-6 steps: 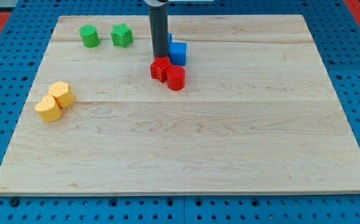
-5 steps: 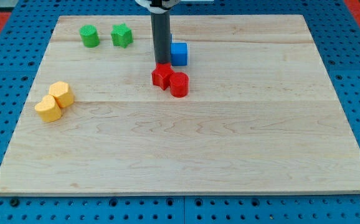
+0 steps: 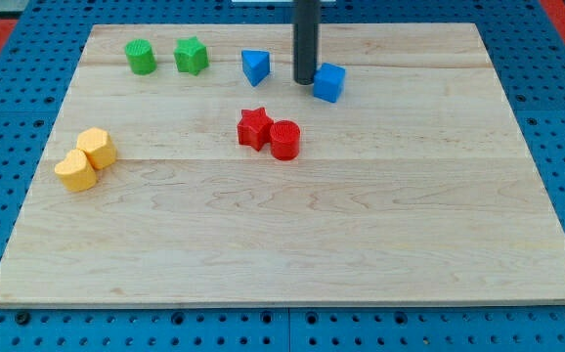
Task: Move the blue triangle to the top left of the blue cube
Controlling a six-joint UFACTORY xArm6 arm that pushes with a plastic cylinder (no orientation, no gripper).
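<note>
1. The only part of the arm in view is a straight rod, round in section like a plain cylinder.
2. Its colour is dark grey to black, with a matt surface and a faint lighter sheen down one side.
3. The rod keeps the same thickness along its whole visible length.
4. My tip is the rod's lower end, cut flat and as dark as the shaft above it.
5. The rod's upper end runs out past the view's top edge.

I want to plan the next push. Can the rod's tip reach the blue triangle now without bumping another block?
Probably yes. My tip sits between the blue triangle and the blue cube, beside the cube; only bare board lies toward the triangle.
</note>
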